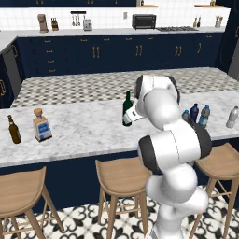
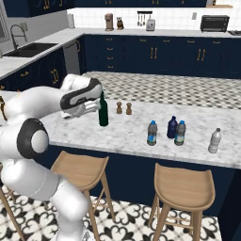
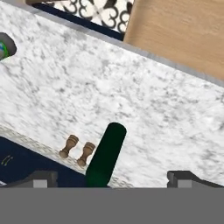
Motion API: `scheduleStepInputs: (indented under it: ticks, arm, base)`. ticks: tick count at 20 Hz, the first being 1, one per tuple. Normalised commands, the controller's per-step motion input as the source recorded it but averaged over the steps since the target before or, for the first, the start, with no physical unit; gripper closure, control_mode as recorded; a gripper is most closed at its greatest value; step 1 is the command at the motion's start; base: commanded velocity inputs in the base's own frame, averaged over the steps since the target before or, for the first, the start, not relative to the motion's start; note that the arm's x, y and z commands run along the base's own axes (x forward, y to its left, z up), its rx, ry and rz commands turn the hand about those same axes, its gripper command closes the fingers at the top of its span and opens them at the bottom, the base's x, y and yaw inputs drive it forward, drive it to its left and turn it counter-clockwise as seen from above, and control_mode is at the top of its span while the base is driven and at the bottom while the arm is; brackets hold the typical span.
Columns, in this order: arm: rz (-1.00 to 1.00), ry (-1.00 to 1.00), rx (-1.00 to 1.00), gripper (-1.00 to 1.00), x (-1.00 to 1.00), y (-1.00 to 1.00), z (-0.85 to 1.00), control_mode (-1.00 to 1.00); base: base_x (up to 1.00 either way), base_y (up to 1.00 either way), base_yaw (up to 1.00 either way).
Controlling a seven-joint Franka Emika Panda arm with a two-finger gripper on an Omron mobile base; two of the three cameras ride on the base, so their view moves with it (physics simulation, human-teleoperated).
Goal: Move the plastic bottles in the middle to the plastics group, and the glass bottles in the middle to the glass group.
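A tall dark-green wine bottle (image 1: 126,108) (image 2: 103,111) stands upright near the middle of the marble counter (image 1: 79,126). My gripper (image 2: 96,108) (image 3: 111,179) is level with its body and open. In the hand view the green bottle (image 3: 106,155) lies between the wide-apart fingertips (image 3: 183,178), apart from both. Two small clear water bottles with blue labels (image 2: 152,133) (image 2: 180,133) stand to the right, beside a dark-blue bottle (image 2: 172,127) and a greyish clear bottle (image 2: 214,140). A brown beer bottle (image 1: 14,130) and a square clear bottle (image 1: 41,126) stand far left.
Two small wooden shakers (image 2: 119,108) (image 2: 128,108) stand just behind and right of the green bottle. Wooden stools (image 1: 122,176) line the near side of the counter. Bare marble stretches between the green bottle and the far-left bottles.
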Motion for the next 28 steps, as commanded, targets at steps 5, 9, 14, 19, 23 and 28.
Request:
scheduleStepInputs:
  ticks: [5,9,14,19,23,28]
  arm:
    - [-0.09,0.17,0.13,-1.0,0.49,-0.03,0.0,-1.0]
    - [-0.06,0.19,0.18,-1.0,0.41,0.0,0.07,-1.0]
    - [-0.04,0.04,0.1,-1.0,0.27,0.0,0.04,-1.0]
    - [-0.06,0.0,0.0,-1.0,0.28,0.0,0.0,-1.0]
    - [-0.08,0.0,0.0,-1.0,0.25,0.0,0.0,-1.0]
    - [-0.05,0.0,-0.04,-1.0,0.26,0.14,0.0,-1.0]
  base:
    - [0.0,0.0,0.0]
    - [0.0,0.0,0.0]
    - [0.0,0.0,0.0]
    - [0.0,0.0,0.0]
    - [0.0,0.0,0.0]
    - [0.0,0.0,0.0]
